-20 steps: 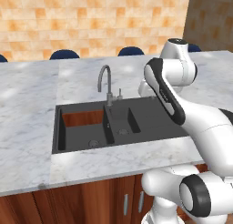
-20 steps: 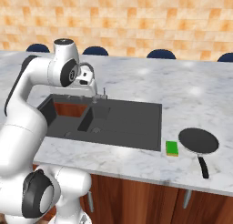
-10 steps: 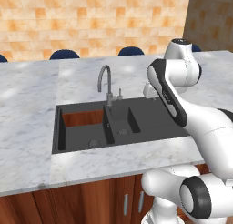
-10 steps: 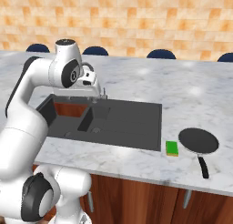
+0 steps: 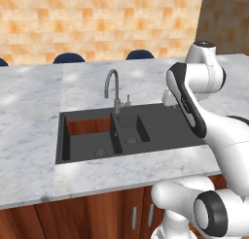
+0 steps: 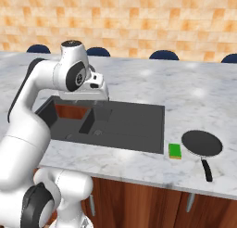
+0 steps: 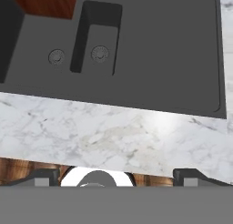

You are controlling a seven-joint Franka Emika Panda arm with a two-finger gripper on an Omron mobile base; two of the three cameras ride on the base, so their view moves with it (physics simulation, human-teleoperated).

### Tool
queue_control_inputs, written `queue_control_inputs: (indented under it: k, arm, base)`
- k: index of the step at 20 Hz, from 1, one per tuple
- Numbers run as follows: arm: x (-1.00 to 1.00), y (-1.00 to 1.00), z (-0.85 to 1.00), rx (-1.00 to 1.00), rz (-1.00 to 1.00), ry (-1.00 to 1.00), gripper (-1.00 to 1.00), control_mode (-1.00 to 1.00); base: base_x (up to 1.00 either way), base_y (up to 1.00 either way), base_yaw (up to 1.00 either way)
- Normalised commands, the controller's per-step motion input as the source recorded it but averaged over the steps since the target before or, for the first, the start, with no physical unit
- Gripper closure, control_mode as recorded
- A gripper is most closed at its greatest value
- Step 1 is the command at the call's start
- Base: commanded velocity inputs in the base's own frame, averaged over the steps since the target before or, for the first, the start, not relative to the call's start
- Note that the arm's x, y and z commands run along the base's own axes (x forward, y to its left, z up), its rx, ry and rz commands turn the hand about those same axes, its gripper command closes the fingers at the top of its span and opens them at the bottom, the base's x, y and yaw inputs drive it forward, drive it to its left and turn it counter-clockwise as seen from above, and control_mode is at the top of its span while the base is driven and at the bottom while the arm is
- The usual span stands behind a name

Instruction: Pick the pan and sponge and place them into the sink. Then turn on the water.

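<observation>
The pan lies flat on the marble counter, to the right of the sink and well apart from its basins. Its round dark bowl sits toward the back and its black handle runs toward the front edge of the counter, angled slightly right, so the long axis goes roughly front to back. The sponge lies just beside the pan's left rim, between the pan and the sink's right edge, its longer side also running roughly front to back; whether it touches either one is hard to tell.

Judging by this, nothing of the task is done: both basins look bare, the pan and sponge are still to be carried over, and no water runs from the faucet, which stands behind the divider between the two basins with its spout curving toward the larger one.

The gripper hangs above the sink's drainboard, well away from the pan, looking down over the sink and the front strip of counter. Its fingertips sit wide apart at the lower corners of the hand view, spread and holding nothing.
</observation>
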Motion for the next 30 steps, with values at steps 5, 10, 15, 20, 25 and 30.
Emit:
queue_control_inputs:
  k: [5,10,15,20,25,30]
  arm:
    - [-0.15,-0.35,0.03,0.0,-0.01,0.0,-1.0,-1.0]
    - [-0.19,-0.42,0.0,0.0,-0.03,0.03,-1.0,-1.0]
    - [-0.19,-0.46,0.0,0.0,-0.04,0.07,-1.0,-1.0]
    - [-0.17,-0.46,0.0,0.0,-0.03,0.04,-1.0,-1.0]
    - [-0.15,-0.42,0.0,-0.01,-0.02,-0.04,-1.0,-1.0]
    - [-0.04,-0.38,0.0,0.0,0.0,-0.06,-1.0,-1.0]
  base:
    - [0.0,0.0,0.0]
    - [0.0,0.0,0.0]
    - [0.0,0.0,0.0]
    - [0.0,0.0,0.0]
    - [0.0,0.0,0.0]
    - [0.0,0.0,0.0]
